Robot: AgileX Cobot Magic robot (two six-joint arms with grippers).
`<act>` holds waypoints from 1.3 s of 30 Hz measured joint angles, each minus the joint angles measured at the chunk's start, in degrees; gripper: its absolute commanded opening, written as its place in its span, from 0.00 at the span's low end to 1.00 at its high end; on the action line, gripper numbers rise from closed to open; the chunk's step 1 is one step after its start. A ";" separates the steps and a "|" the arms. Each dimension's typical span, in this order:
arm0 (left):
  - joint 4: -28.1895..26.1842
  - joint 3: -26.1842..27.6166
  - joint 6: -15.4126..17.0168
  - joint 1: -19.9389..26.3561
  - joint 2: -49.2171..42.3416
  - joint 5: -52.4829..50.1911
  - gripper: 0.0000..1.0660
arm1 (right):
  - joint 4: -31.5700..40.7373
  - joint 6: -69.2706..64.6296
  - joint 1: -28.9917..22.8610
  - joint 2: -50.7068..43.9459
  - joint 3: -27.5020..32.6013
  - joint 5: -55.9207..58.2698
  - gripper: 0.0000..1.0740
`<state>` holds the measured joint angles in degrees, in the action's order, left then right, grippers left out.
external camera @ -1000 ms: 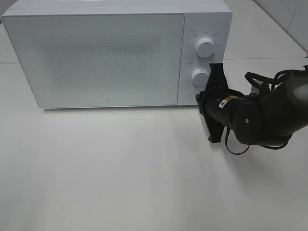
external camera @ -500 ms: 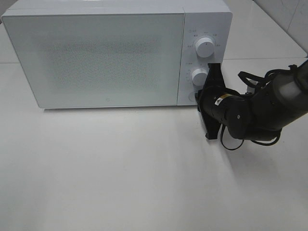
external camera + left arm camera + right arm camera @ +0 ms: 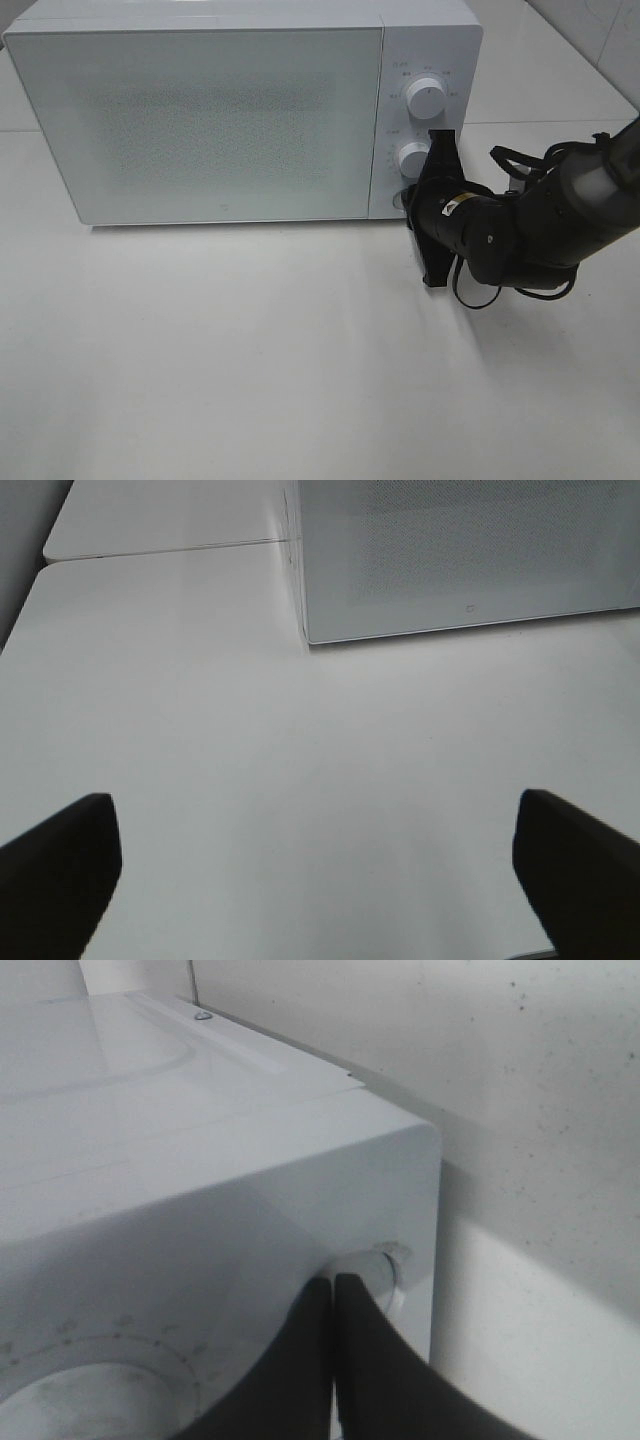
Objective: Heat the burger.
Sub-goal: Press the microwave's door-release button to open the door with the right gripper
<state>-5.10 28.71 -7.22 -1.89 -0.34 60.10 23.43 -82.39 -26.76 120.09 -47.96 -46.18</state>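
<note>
Your left gripper (image 3: 318,865) hangs over the bench (image 3: 300,760) with jaws spread wide, holding nothing. One microwave (image 3: 200,120) stands door-shut with two knobs (image 3: 427,97); no view shows the burger, so you cannot tell where it lies relative to either gripper. Your right gripper (image 3: 333,1290), jaws pressed together, has its tips at the one round button (image 3: 380,1260) below the knobs.
</note>
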 measured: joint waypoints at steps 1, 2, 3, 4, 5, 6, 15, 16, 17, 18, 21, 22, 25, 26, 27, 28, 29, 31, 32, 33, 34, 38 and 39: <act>0.00 0.00 0.00 0.00 0.00 0.00 0.94 | 0.00 0.00 -0.06 0.17 0.00 -0.23 0.00; 0.00 0.00 0.00 0.00 0.00 0.00 0.94 | 0.00 0.00 -0.06 0.17 0.00 -0.23 0.00; 0.00 0.00 0.00 0.00 0.00 0.00 0.94 | -0.23 0.00 -0.06 0.40 0.11 -1.20 0.00; 0.00 0.00 0.00 0.00 0.00 0.00 0.94 | -0.29 -0.40 -0.23 0.52 0.17 -1.89 0.00; 0.00 0.00 0.00 0.00 0.00 0.00 0.94 | -0.29 -0.40 -0.23 0.52 0.17 -1.89 0.00; 0.00 0.00 0.00 0.00 0.00 0.00 0.94 | -0.40 -2.01 -0.52 0.57 0.46 -3.32 0.00; 0.00 0.00 0.00 0.00 0.00 0.00 0.94 | 0.29 -2.81 -0.92 1.49 0.80 -6.53 0.00; 0.00 0.00 0.00 0.00 0.00 0.00 0.94 | 0.29 -2.81 -0.92 1.49 0.80 -6.53 0.00; 0.00 0.00 0.00 0.00 0.00 0.00 0.94 | 0.40 -2.64 -0.92 1.55 0.80 -6.53 0.00; 0.00 0.00 0.00 0.00 0.00 0.00 0.94 | 0.40 -2.35 -0.97 1.66 0.80 -6.65 0.00; 0.00 0.00 0.00 0.00 0.00 0.00 0.94 | 0.92 -1.32 -1.20 2.58 0.17 -7.51 0.00; 0.00 0.00 0.00 0.00 0.00 0.00 0.94 | 0.92 -1.32 -1.20 2.58 0.17 -7.51 0.00; 0.00 0.00 0.00 0.00 0.00 0.00 0.94 | 2.29 -1.26 -1.43 4.41 -1.55 -7.96 0.00; 0.00 0.00 0.00 0.00 0.00 0.00 0.94 | 2.41 -1.26 -1.43 4.76 -1.95 -8.02 0.00; 0.00 0.00 0.00 0.00 0.00 0.00 0.94 | 2.41 -1.26 -1.43 4.76 -1.95 -8.02 0.00; 0.00 0.00 0.00 0.00 0.00 0.00 0.94 | 3.27 -0.74 -1.66 5.33 -2.35 -8.14 0.00; 0.00 0.00 0.00 0.00 0.00 0.00 0.94 | 3.72 -0.11 -1.78 5.44 -2.58 -8.08 0.00; 0.00 0.00 0.00 0.00 0.00 0.00 0.94 | 4.47 0.69 -2.01 5.50 -2.98 -7.62 0.00; 0.00 0.00 0.00 0.00 0.00 0.00 0.94 | 4.76 1.38 -2.01 5.50 -3.21 -7.28 0.00; 0.00 0.00 0.00 0.00 0.00 0.00 0.94 | 4.76 1.38 -2.01 5.50 -3.21 -7.28 0.00; 0.00 0.00 0.00 0.00 0.00 0.00 0.94 | 4.93 1.66 -2.06 5.50 -3.27 -7.28 0.00; 0.00 0.00 0.00 0.00 0.00 0.00 0.94 | 5.10 1.78 -2.06 5.50 -3.27 -7.22 0.00; 0.00 0.00 0.00 0.00 0.00 0.00 0.94 | 5.10 1.78 -2.06 5.50 -3.27 -7.22 0.00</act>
<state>-5.10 28.71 -7.22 -1.89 -0.34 60.10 28.53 -80.62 -28.82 125.59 -51.22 -53.40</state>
